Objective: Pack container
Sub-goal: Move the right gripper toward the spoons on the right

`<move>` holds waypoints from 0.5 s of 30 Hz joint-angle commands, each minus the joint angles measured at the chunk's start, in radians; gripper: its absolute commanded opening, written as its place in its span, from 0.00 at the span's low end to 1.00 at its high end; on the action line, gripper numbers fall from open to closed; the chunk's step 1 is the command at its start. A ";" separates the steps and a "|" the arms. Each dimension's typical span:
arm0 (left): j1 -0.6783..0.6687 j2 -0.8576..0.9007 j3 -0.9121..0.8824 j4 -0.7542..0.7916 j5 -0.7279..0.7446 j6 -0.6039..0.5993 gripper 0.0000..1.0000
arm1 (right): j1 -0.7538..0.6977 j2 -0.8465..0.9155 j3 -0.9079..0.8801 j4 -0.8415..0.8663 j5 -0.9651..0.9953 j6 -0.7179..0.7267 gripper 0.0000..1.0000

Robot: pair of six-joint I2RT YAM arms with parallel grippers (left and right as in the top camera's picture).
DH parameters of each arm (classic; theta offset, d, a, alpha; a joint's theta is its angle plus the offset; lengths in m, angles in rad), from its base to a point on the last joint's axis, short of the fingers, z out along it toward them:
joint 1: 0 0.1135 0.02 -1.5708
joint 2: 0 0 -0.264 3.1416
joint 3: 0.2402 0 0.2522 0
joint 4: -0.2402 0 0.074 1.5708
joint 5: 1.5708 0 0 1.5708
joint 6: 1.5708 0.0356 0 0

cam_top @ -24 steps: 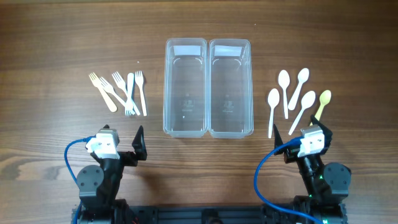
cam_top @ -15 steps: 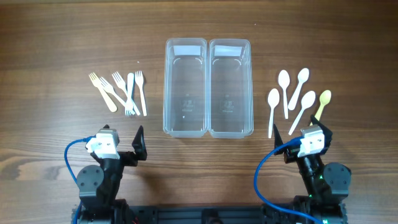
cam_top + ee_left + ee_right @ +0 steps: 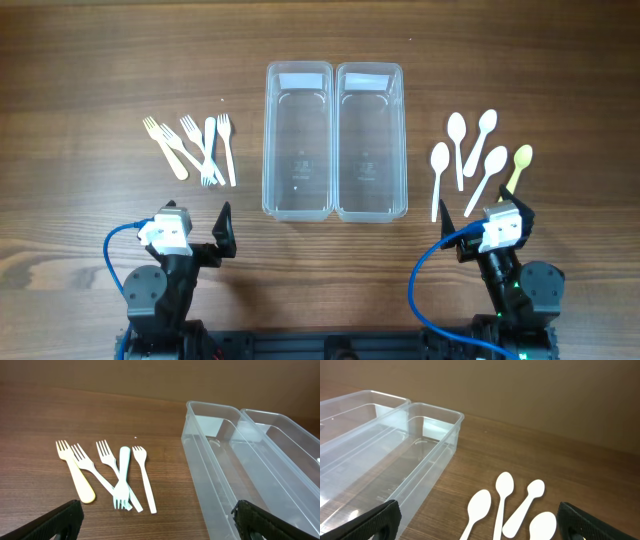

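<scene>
Nothing has moved since the earlier frames; both arms and every item sit as they did. The left gripper (image 3: 159, 520) is released, its jaws spread wide with nothing between them. The right gripper (image 3: 479, 521) is likewise spread wide and holds nothing.

Ahead of the left gripper, toward its left finger's side, five plastic forks (image 3: 195, 150) lie loosely grouped on the wooden table (image 3: 90, 90). One is a cream fork (image 3: 76, 479) at the outer left. One is a pale blue fork (image 3: 123, 476) with its tines pointing back toward the gripper, and it crosses over a white fork (image 3: 99, 476).

Ahead and to the right of that gripper stand two clear plastic containers, side by side and touching: the left container (image 3: 267, 140) and the right container (image 3: 403, 140). Both are empty.

From the right gripper, these containers lie ahead and to its left. Directly ahead of it, near its fingers, lie five plastic spoons (image 3: 468, 150). Four of them are white, and a yellow-green spoon (image 3: 519, 165) lies farthest to the right. All the cutlery rests on the table outside the containers.
</scene>
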 commanded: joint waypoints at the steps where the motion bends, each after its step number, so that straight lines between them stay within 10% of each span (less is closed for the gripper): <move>1: 0.003 -0.012 -0.011 0.003 0.009 0.012 1.00 | -0.002 -0.003 0.002 0.003 0.013 -0.006 1.00; 10: 0.002 -0.012 -0.011 0.007 0.176 0.010 1.00 | -0.002 -0.003 0.002 0.003 -0.250 0.853 1.00; 15: 0.002 -0.011 -0.008 -0.004 0.249 -0.085 1.00 | -0.002 -0.002 0.002 0.006 -0.325 0.808 1.00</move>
